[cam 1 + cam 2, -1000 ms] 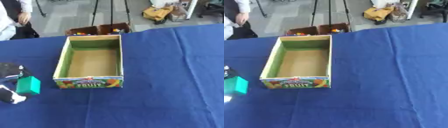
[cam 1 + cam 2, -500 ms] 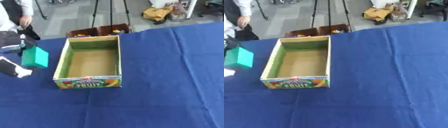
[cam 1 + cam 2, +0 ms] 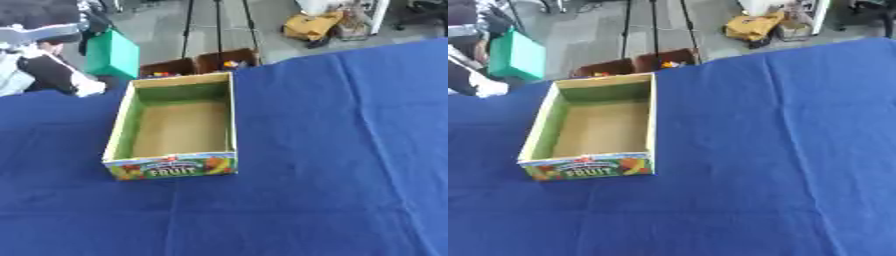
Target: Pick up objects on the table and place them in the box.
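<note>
The robot hand [image 3: 44, 30] is blurred, its fingers unreadable, hiding part of the green block [image 3: 111, 54]

blue tablecloth [image 3: 332, 150]; tripod legs [image 3: 216, 22] beyond; brown crates [image 3: 194, 65] behind table; yellow bag [image 3: 312, 25] on floor

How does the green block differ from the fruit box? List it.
The green block is plain, closed and held in the air by the left hand; the fruit box is open-topped, printed, and rests on the blue table. The block looks smaller. Both are box-shaped.
</note>
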You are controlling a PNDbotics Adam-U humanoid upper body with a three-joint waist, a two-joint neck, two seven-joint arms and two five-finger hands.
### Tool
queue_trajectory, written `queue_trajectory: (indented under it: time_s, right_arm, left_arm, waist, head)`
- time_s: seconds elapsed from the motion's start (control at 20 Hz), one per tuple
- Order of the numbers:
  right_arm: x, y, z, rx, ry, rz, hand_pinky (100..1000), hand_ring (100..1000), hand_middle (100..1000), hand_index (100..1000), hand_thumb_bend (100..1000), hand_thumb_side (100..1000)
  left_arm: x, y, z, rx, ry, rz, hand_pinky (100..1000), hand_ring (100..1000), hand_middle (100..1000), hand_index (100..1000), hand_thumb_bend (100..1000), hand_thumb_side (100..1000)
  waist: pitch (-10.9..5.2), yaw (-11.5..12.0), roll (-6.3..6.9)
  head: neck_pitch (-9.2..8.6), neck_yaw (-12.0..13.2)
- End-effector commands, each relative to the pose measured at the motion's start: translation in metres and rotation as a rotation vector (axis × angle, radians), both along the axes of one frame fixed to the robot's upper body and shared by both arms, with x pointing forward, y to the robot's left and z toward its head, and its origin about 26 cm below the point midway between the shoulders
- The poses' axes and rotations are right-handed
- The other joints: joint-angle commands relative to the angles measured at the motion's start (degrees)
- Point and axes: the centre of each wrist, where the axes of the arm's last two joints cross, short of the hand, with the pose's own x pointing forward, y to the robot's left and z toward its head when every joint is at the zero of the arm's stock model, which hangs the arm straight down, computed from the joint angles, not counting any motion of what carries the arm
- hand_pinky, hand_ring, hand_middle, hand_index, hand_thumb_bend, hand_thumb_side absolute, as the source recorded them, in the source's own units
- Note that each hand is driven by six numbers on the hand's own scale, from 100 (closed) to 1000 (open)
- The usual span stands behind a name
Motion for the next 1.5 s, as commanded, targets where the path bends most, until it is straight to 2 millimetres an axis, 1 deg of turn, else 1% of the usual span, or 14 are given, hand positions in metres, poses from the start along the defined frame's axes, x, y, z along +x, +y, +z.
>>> queue_trajectory:
  time_s: [0.05, 0.25, 0.35, 0.6, 0.7, 0.95, 1.05, 1.25, 1.3, 1.35, 1.5]
  right_arm:
    - [-0.004, 0.001, 0.010, -0.022, -0.034, 0.017, 717, 773, 525, 720, 106, 610]
    - [-0.003, 0.002, 0.011, -0.019, -0.037, 0.028, 719, 775, 524, 720, 105, 610]
    - [-0.003, 0.002, 0.011, -0.020, -0.037, 0.032, 720, 775, 522, 719, 108, 611]
    - [-0.003, 0.003, 0.013, -0.021, -0.041, 0.042, 722, 776, 520, 720, 112, 612]
    - [-0.003, 0.003, 0.014, -0.022, -0.044, 0.045, 722, 776, 519, 720, 115, 614]
    - [-0.003, 0.003, 0.015, -0.021, -0.049, 0.050, 724, 778, 518, 720, 116, 614]
    - [-0.003, 0.003, 0.016, -0.019, -0.051, 0.051, 724, 778, 518, 721, 107, 617]
    - [-0.003, 0.003, 0.017, -0.016, -0.055, 0.052, 725, 778, 517, 721, 117, 615]
    - [-0.003, 0.002, 0.017, -0.016, -0.056, 0.052, 725, 778, 514, 721, 117, 614]
    - [-0.003, 0.002, 0.017, -0.015, -0.056, 0.051, 725, 778, 513, 720, 116, 614]
    - [-0.003, 0.002, 0.017, -0.013, -0.057, 0.052, 726, 779, 511, 720, 117, 614]
  left_arm:
    - [0.013, -0.004, 0.002, 0.013, -0.008, -0.004, 185, 443, 489, 665, 100, 299]
    - [0.035, -0.012, -0.013, 0.028, 0.012, 0.010, 195, 447, 493, 664, 100, 301]
    - [0.045, -0.014, -0.023, 0.048, 0.017, 0.023, 203, 451, 495, 664, 100, 286]
    - [0.065, -0.022, -0.045, 0.107, 0.013, 0.042, 218, 457, 500, 662, 100, 273]
    - [0.070, -0.024, -0.051, 0.141, 0.011, 0.051, 228, 462, 505, 662, 100, 259]
    - [0.079, -0.025, -0.064, 0.203, 0.004, 0.083, 251, 474, 517, 667, 100, 257]
    - [0.082, -0.025, -0.070, 0.230, 0.008, 0.097, 272, 486, 530, 678, 100, 265]
    - [0.087, -0.023, -0.082, 0.269, 0.033, 0.119, 283, 492, 543, 697, 100, 291]
    - [0.088, -0.022, -0.085, 0.275, 0.041, 0.126, 286, 494, 546, 700, 100, 240]
    - [0.089, -0.021, -0.088, 0.280, 0.051, 0.132, 294, 499, 553, 709, 100, 311]
    - [0.092, -0.019, -0.095, 0.293, 0.082, 0.141, 318, 517, 589, 745, 100, 341]
  waist:
    - [-1.05, -0.3, -0.17]
    - [-0.61, -1.1, 0.07]
    - [-0.38, -1.4, 0.17]
    - [0.29, -2.1, 0.45]
    - [0.58, -2.4, 0.57]
    - [1.17, -3.2, 0.85]
    - [1.37, -3.5, 0.94]
    - [1.72, -4.0, 1.06]
    - [1.78, -4.1, 1.07]
    - [1.84, -4.1, 1.08]
    - [1.98, -4.2, 1.08]
  head:
    - [-0.94, 0.5]
    - [-1.83, 1.1]
    - [-2.04, 1.3]
    - [-2.49, 1.8]
    - [-2.62, 2.0]
    - [-3.11, 2.4]
    - [-3.36, 2.6]
    - [-3.77, 2.8]
    - [-3.84, 2.8]
    - [-3.91, 2.8]
    - [-4.02, 2.9]
